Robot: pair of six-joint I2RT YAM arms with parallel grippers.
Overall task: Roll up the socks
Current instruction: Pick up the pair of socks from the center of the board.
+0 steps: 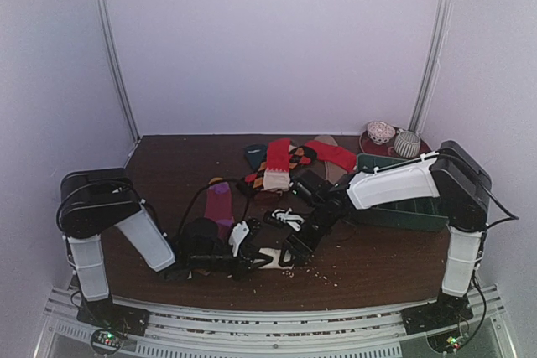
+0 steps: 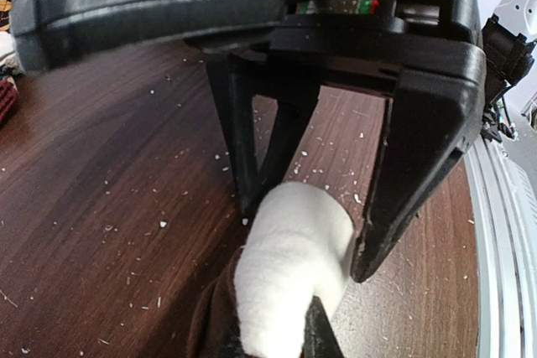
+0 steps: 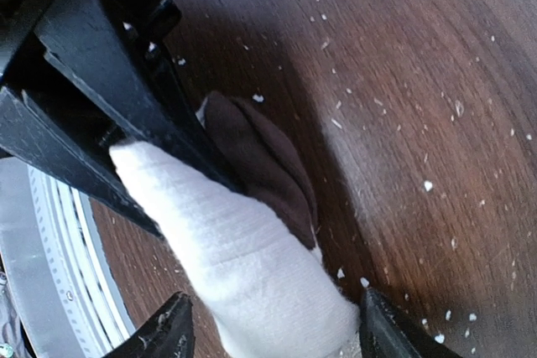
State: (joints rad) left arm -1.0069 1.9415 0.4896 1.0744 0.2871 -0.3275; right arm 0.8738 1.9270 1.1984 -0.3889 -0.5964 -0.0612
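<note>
The cream-and-brown sock [image 3: 252,266] lies at the middle of the surface's [image 1: 168,165] near edge, between both arms. The left pincer [image 3: 138,153] is clamped narrow on it. The right pincer [image 2: 306,236] stands wide, one finger on each side of the cream end, without squeezing it.

The green tray [image 1: 401,214] sits toward the right edge. The right arm covers most of it, so I cannot tell what is inside. Beyond it, at the far right corner, are two rolled socks [image 1: 380,132]. Loose socks lie in a heap toward the far edge, among them a red sock [image 1: 278,161] and an argyle sock [image 1: 299,157]. A purple-magenta sock [image 1: 221,205] lies nearer the left arm.
</note>
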